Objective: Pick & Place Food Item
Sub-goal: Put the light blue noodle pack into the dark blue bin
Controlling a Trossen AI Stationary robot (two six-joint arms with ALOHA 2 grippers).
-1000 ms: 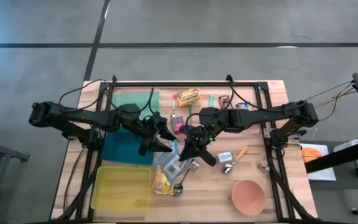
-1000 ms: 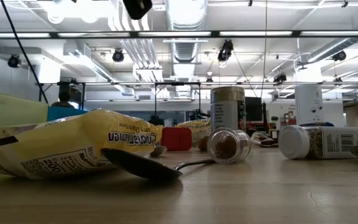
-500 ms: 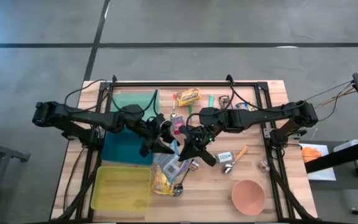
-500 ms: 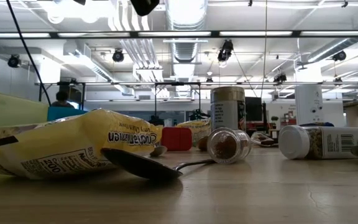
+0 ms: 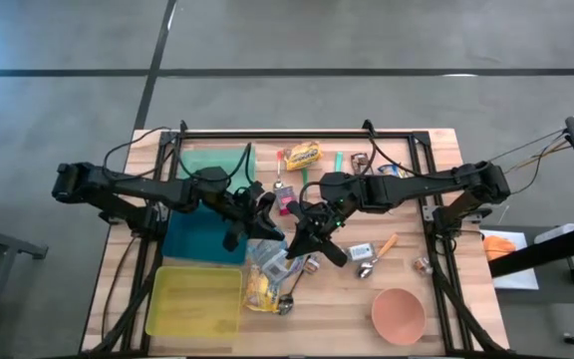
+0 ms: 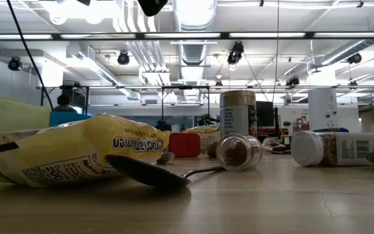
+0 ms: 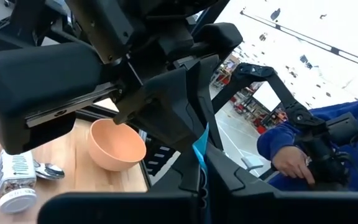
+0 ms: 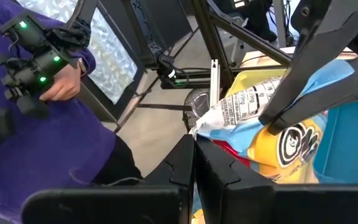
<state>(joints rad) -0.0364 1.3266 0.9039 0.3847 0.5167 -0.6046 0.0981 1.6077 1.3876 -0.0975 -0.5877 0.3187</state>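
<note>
1. The bench carries everything. Two arms meet over its middle, and the step in hand looks like handing over the snack bag that hangs just below them, beside the teal bin.
2. Containers, counted from above: one teal bin, one green bin behind it, one yellow tray at the near-left corner and one pink bowl at the near right. The drop target is probably one of these, but I cannot tell which.
3. The left pincer is pressed together on a sliver of the bag's blue film, as its own wrist view shows. That is a thin hold. Move slowly so the film does not slide out or tear.
4. The right pincer is pressed together just beside the left one. Whether it has any film between its fingers I cannot tell. If it has, both arms should stay together until one lets go.
5. Packets: the snack bag, one yellow packet at the far edge and a ramen packet in the low view.
6. Three spice jars in the low view: one upright and two on their sides.
7. One spoon rests against the ramen packet, so keep the bag clear of it.
</note>
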